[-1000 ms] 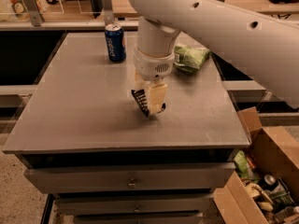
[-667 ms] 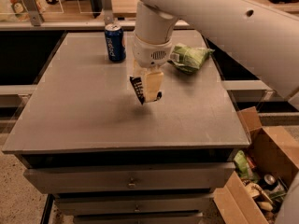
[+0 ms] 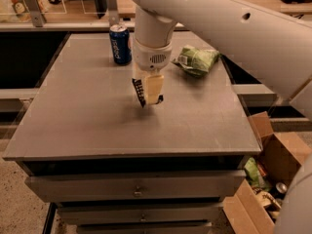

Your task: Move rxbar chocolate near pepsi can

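My gripper (image 3: 150,97) hangs over the middle of the grey table (image 3: 87,116), shut on the rxbar chocolate (image 3: 140,92), a black wrapper with white text held upright just above the surface. The pepsi can (image 3: 120,44), dark blue with white lettering and a silver top, stands upright at the back of the table, to the left of and behind my gripper. My white arm reaches in from the upper right.
A green snack bag (image 3: 196,60) lies at the back right of the table. An open cardboard box (image 3: 265,179) with assorted items stands on the floor to the right. Drawers sit below the table's front edge.
My gripper has carried the rxbar chocolate back and a little left, toward the pepsi can. The can and the green bag have not moved.
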